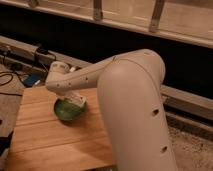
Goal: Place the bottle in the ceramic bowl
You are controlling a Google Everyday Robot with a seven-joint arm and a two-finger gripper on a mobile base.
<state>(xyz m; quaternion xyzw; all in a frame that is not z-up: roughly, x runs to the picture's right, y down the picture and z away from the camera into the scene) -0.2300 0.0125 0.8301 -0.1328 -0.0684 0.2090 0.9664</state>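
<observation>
The ceramic bowl [64, 111], green inside with a dark rim, sits on the wooden table [50, 145] towards its back left. My white arm reaches in from the right, with its wrist just above and behind the bowl. Under the wrist, the gripper [73, 96] hangs over the bowl's right rim, mostly hidden by the arm. It is shut and shows only as a small whitish shape tilted just above the bowl's right side.
The arm's bulky white body [135, 115] fills the right half of the view and hides that side of the table. Cables [10, 77] and a blue item [30, 80] lie on the floor left of the table. A grey rail [20, 50] runs behind.
</observation>
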